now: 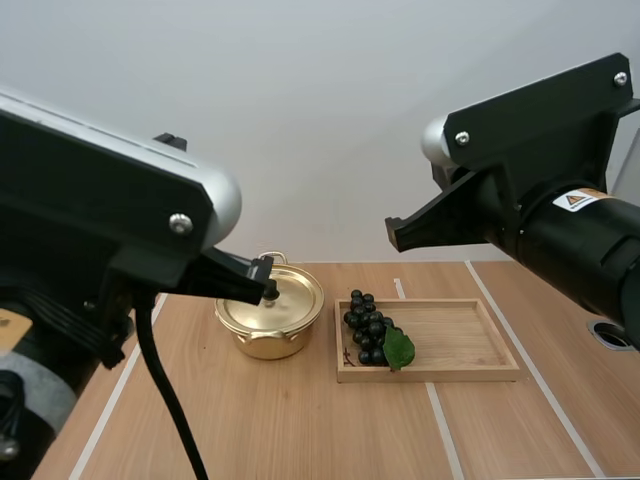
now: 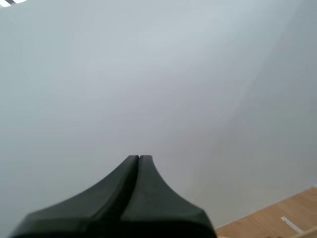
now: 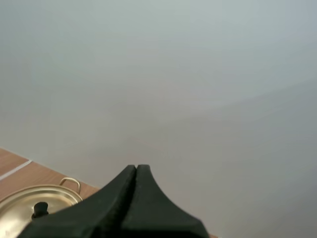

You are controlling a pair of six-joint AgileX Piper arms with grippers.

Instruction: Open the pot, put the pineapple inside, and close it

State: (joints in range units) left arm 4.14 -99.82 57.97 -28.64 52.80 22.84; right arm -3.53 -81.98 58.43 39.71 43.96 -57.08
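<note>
One gold pot [image 1: 265, 340], lid [image 1: 295, 298] on

Shiny, small side handles, black knob; sits on wood table [image 1: 300, 430] just left of tray [image 1: 460, 335]. Dark grapes [image 1: 366, 327] w/ green leaf at tray's left end. Left gripper [image 2: 138, 157] & right gripper [image 3: 136, 167]: fingers pressed together, empty, both up over table.

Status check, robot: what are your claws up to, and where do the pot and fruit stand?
Left claw, right claw shut, empty, held high. Pot closed, lid on. Grapes lie in wooden tray beside pot. Nothing in the way.

Lidded pot [image 1: 291, 306] beside tray [image 1: 462, 336] of grapes [image 1: 366, 326]
</note>
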